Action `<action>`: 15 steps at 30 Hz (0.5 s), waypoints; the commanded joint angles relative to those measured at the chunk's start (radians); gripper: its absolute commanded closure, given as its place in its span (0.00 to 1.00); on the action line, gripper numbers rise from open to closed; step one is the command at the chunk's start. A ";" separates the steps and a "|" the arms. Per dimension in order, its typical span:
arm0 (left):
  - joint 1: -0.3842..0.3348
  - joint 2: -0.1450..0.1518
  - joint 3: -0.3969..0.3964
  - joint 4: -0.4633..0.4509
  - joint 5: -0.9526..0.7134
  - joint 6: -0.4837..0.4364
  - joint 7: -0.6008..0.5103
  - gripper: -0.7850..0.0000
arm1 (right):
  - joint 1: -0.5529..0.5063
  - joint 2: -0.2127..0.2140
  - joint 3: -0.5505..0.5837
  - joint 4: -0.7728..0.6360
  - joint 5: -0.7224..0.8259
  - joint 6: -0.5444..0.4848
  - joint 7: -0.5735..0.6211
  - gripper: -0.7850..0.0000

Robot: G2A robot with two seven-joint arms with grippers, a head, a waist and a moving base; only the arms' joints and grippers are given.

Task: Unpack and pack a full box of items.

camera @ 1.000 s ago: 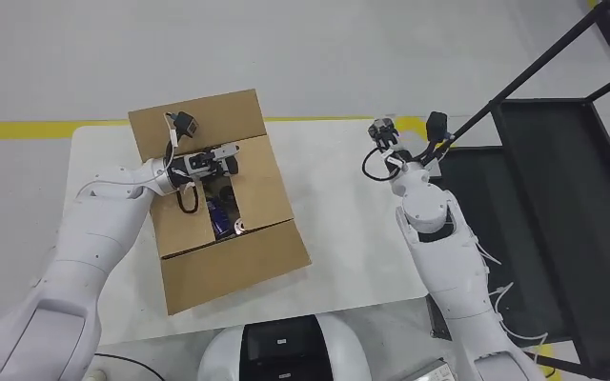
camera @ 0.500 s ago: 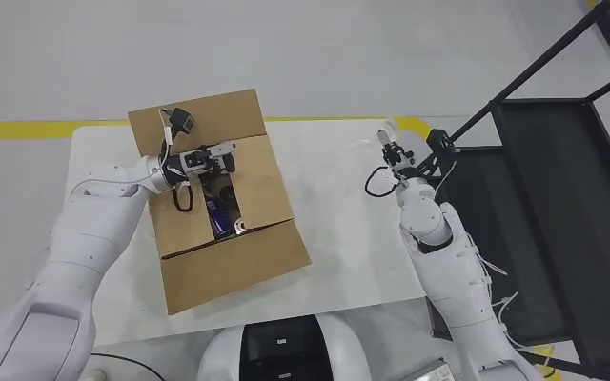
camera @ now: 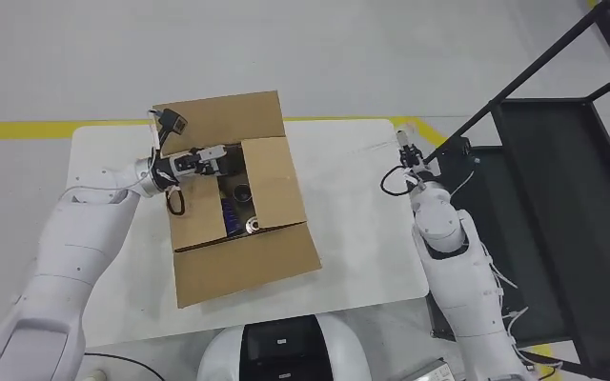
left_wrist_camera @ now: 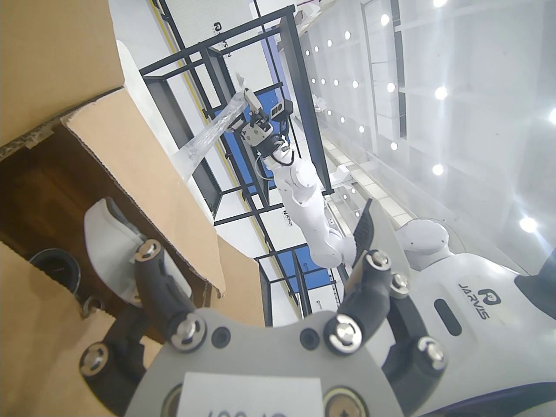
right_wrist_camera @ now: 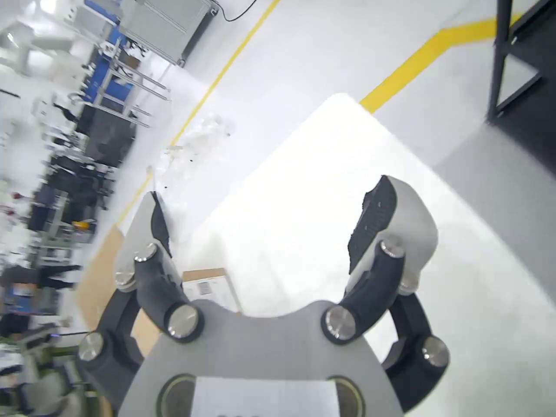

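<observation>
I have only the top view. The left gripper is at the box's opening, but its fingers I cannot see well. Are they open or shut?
Observer: Open. The left gripper has its fingers wide apart, one over the dark inside of the box.
Operator: And the other one?
Observer: The right gripper is open too, with nothing between its fingers.
Operator: Is anything near it?
Observer: Crumpled clear plastic reaches one fingertip; whether it sticks there, I cannot tell.
</observation>
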 commanded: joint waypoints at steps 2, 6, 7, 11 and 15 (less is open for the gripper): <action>0.009 0.001 -0.001 -0.010 -0.003 0.000 0.000 0.00 | 0.013 -0.017 -0.011 -0.001 0.213 -0.025 -0.027 0.00; 0.016 0.002 -0.002 -0.015 -0.008 0.000 0.000 0.00 | 0.026 -0.035 -0.016 -0.018 0.380 -0.041 -0.082 0.00; 0.018 0.002 -0.003 -0.015 -0.009 0.000 0.000 0.00 | 0.029 -0.038 -0.015 -0.018 0.406 -0.042 -0.094 0.00; 0.025 0.003 -0.006 -0.012 -0.012 0.002 -0.002 0.00 | 0.037 -0.051 0.011 -0.019 0.557 -0.049 -0.153 0.00; 0.030 0.002 -0.006 -0.010 -0.016 0.003 -0.003 0.00 | 0.035 -0.056 0.027 -0.042 0.641 -0.045 -0.161 0.00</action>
